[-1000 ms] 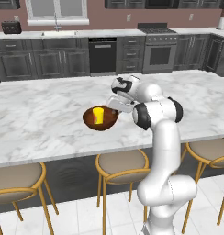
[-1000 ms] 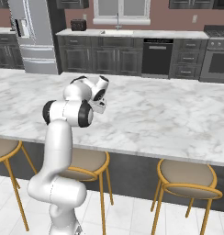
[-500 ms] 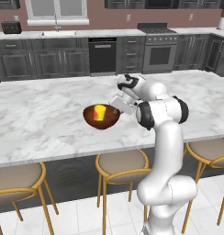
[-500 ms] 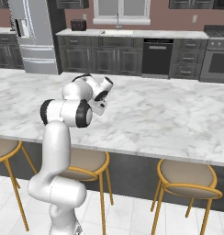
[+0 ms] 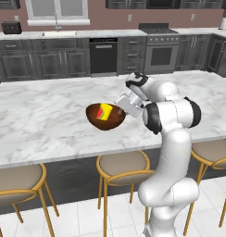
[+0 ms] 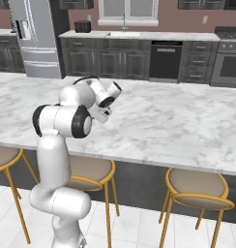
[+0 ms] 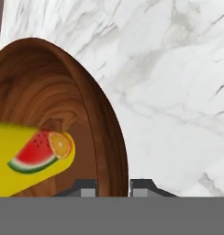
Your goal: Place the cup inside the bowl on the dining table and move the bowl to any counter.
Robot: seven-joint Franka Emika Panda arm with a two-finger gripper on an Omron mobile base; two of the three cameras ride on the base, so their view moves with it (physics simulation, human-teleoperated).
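bowl (image 5: 104, 116) with cup (image 5: 104, 111) inside, rim clamped by pincer (image 5: 122, 110), above dining table (image 5: 45, 120).

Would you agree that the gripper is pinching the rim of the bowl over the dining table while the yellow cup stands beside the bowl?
Not quite: the cup lies inside the bowl, as the hand view shows. The gripper does pinch the rim over the dining table.

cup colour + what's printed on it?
Yellow cup, watermelon and orange slice print; clearest in the hand view.
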